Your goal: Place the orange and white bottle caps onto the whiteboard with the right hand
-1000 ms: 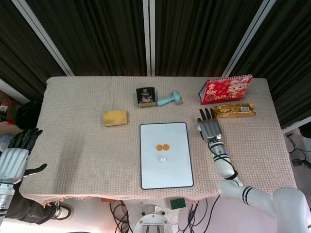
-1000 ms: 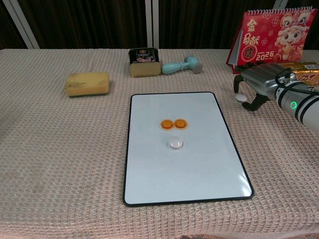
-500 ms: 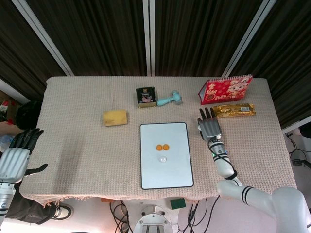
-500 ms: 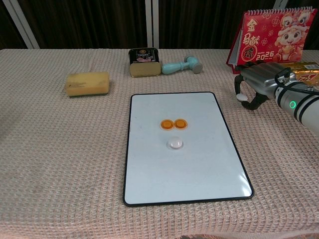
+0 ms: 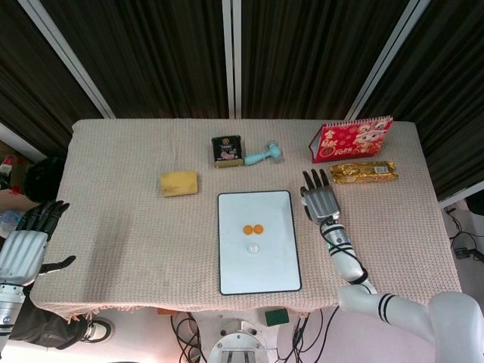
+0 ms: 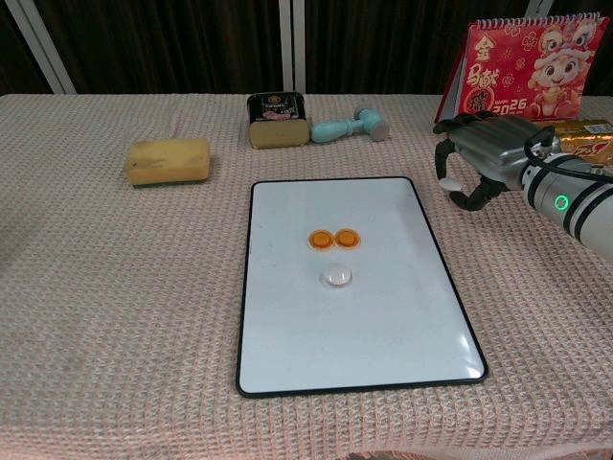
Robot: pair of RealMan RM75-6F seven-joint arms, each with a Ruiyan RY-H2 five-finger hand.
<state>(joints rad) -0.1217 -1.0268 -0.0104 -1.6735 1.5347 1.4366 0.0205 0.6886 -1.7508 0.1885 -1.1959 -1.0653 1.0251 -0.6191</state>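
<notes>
The whiteboard (image 5: 261, 265) (image 6: 354, 335) lies flat at the table's middle. Two orange caps (image 5: 252, 228) (image 6: 333, 239) sit side by side on it, with a white cap (image 5: 253, 247) (image 6: 336, 276) just below them. My right hand (image 5: 321, 200) (image 6: 484, 153) hovers off the board's upper right corner and pinches a second white cap (image 6: 444, 182) between thumb and a finger, lifted off the cloth. In the head view that cap is hidden under the hand. My left hand (image 5: 26, 246) hangs beyond the table's left front corner, fingers spread, holding nothing.
A yellow sponge (image 5: 179, 183) (image 6: 168, 160) lies left of the board. Behind the board stand a dark tin (image 5: 226, 150) (image 6: 278, 120) and a pale blue toy hammer (image 5: 263, 156) (image 6: 350, 125). A red calendar (image 5: 350, 139) (image 6: 522, 67) and a gold packet (image 5: 364, 172) (image 6: 584, 129) sit behind the right hand.
My right hand has closed thumb and finger on the white cap that lay on the cloth, lifted it, and shifted left toward the whiteboard. The left hand has barely moved.
</notes>
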